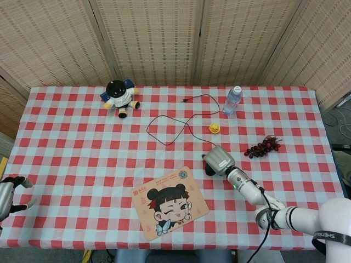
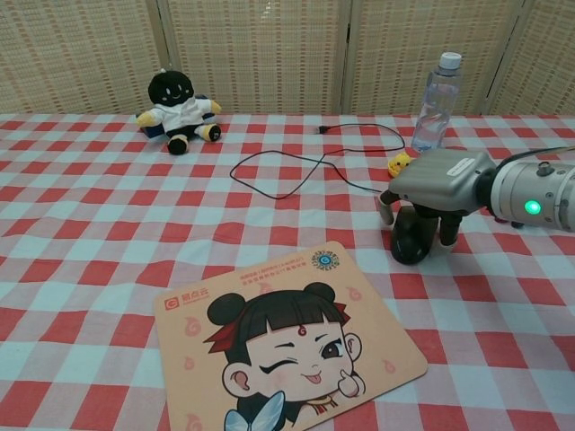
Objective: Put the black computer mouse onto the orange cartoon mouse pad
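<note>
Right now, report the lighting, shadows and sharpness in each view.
Head view: even, soft light, no glare, sharp throughout. Chest view: also sharp; the right robot hand casts a faint shadow over the black mouse; its green LED glows without blooming; the mouse pad is cut off at the bottom edge.

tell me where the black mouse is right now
In the chest view the black mouse sits on the tablecloth at right, under the right hand, just beyond the mouse pad's far right corner.
</note>
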Robot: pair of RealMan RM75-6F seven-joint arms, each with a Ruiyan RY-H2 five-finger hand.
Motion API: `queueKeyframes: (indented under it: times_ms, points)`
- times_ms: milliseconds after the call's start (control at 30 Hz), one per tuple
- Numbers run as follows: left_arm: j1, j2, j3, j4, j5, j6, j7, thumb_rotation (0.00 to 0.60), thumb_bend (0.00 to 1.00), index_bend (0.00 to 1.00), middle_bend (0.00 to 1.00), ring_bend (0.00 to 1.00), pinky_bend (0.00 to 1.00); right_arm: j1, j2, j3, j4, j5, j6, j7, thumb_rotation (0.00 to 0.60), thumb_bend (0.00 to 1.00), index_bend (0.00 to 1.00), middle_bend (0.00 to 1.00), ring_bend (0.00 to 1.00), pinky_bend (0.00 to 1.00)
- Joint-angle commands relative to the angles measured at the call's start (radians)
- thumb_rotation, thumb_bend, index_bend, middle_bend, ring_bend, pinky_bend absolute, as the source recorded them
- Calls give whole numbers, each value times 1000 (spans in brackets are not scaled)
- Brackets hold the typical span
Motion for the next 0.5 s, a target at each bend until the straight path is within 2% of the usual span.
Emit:
queueKeyframes:
  times_ms: [33, 267, 500]
  points:
    - [0, 0, 0, 0, 0, 0, 0, 600, 166, 605, 481, 381, 550, 1, 2, 2, -4, 6, -2, -5, 600, 0, 400, 1000, 972, 1000]
    - [0, 0, 0, 2, -2, -2, -2, 600, 166, 605, 481, 381, 550, 3, 18, 9, -27, 14, -1, -10, 600, 0, 479, 1000, 972, 1000]
    - [1, 0, -1, 2, -3, 0, 0, 600, 166, 605, 481, 381, 550, 10, 50, 17, -77, 26, 14, -41, 600, 0, 502, 1000, 973, 1000]
